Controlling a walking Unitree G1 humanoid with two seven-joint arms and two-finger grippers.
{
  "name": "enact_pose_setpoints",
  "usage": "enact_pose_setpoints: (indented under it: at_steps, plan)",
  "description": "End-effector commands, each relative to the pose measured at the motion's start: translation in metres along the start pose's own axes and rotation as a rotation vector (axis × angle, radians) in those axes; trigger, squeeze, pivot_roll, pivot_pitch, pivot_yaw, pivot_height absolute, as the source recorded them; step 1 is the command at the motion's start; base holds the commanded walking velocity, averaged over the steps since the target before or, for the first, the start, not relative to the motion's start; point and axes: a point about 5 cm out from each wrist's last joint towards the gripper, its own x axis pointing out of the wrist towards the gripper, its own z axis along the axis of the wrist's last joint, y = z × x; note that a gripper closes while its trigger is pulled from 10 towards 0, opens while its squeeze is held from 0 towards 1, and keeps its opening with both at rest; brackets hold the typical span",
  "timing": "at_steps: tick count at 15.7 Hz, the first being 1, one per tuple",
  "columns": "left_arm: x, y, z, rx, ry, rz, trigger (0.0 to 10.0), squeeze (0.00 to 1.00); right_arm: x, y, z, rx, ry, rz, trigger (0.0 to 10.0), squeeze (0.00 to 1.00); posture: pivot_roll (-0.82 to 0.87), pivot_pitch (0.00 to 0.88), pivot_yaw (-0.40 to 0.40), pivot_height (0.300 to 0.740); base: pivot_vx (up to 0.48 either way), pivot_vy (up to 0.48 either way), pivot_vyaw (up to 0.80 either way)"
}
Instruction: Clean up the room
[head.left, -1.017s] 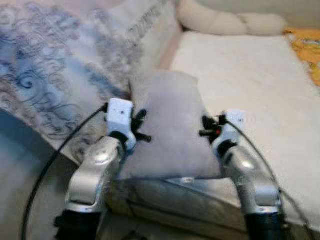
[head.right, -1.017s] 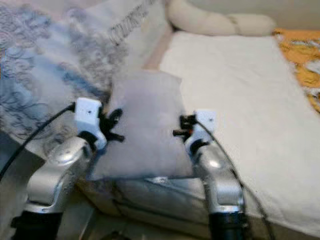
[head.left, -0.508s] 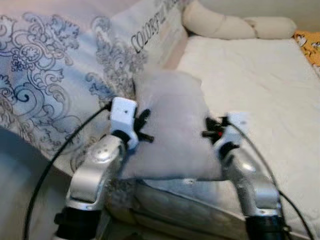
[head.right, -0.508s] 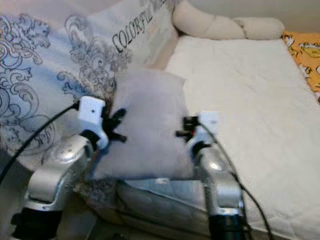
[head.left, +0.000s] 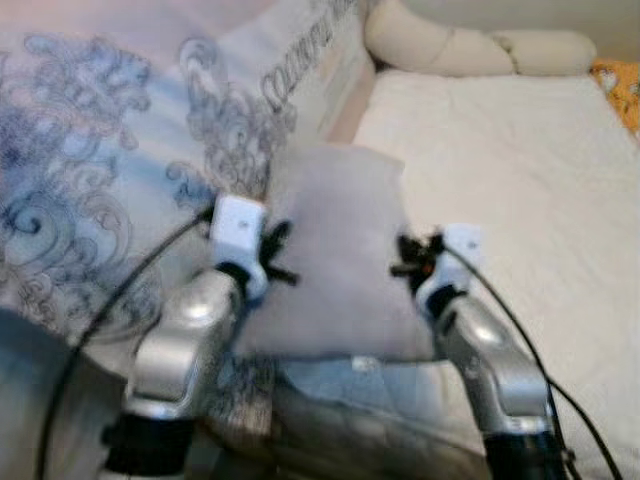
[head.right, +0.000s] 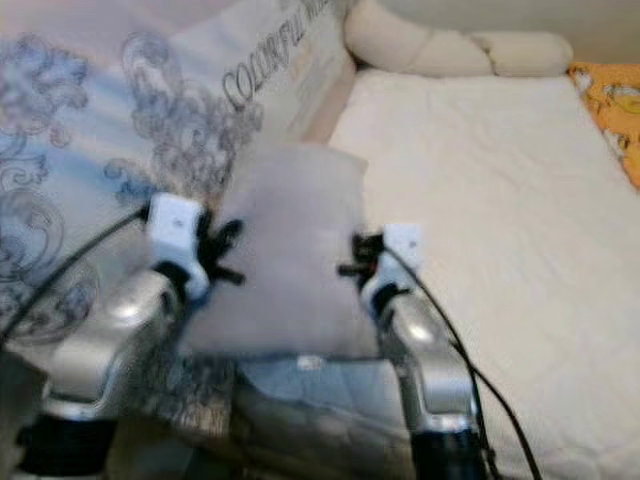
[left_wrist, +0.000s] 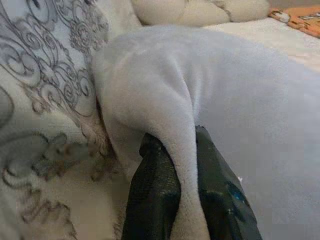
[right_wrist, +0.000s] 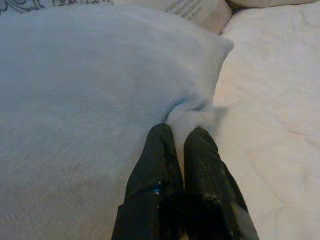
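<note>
Between both grippers, grey pillow (head.left: 340, 260).

Cream quilted bed (head.left: 520, 170) bears a long cream bolster pillow (head.left: 450, 48) at its head; patterned white-and-blue duvet (head.left: 110, 170) beside it.

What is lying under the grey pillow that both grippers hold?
The grey pillow is over the cream mattress, beside the patterned duvet. What lies directly beneath it is covered.
</note>
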Motion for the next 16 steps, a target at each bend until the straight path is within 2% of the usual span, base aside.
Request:
enact_pose_setpoints:
  at_steps: [1, 5, 9, 14, 16]
  plan:
    - [0.001, -0.005, 0.008, 0.011, -0.040, -0.016, 10.0, 0.00, -0.001, -0.007, 0.009, -0.020, -0.037, -0.021, 10.0, 0.00, 0.04, 0.000, 0.061, 0.740, 0.285, 0.000, 0.00]
    - [0.001, -0.004, 0.007, 0.019, -0.033, -0.026, 10.0, 0.00, 0.000, -0.005, 0.009, -0.016, -0.043, -0.023, 10.0, 0.00, 0.04, 0.000, 0.070, 0.740, 0.289, 0.000, 0.00]
    - [0.008, -0.009, 0.004, 0.094, -0.005, -0.083, 10.0, 0.00, 0.001, -0.009, 0.010, -0.009, -0.050, -0.048, 10.0, 0.00, 0.04, 0.000, 0.069, 0.740, 0.000, 0.000, 0.00]
    - [0.041, -0.005, 0.018, 0.204, -0.022, -0.139, 10.0, 0.00, 0.013, -0.015, 0.013, 0.026, -0.081, -0.112, 10.0, 0.00, 0.04, 0.000, 0.054, 0.740, 0.000, 0.000, 0.00]
    - [0.060, 0.000, 0.027, 0.302, -0.039, -0.139, 10.0, 0.00, 0.024, -0.023, 0.003, 0.049, -0.043, -0.176, 10.0, 0.00, 0.03, 0.000, 0.061, 0.740, 0.000, 0.000, 0.00]
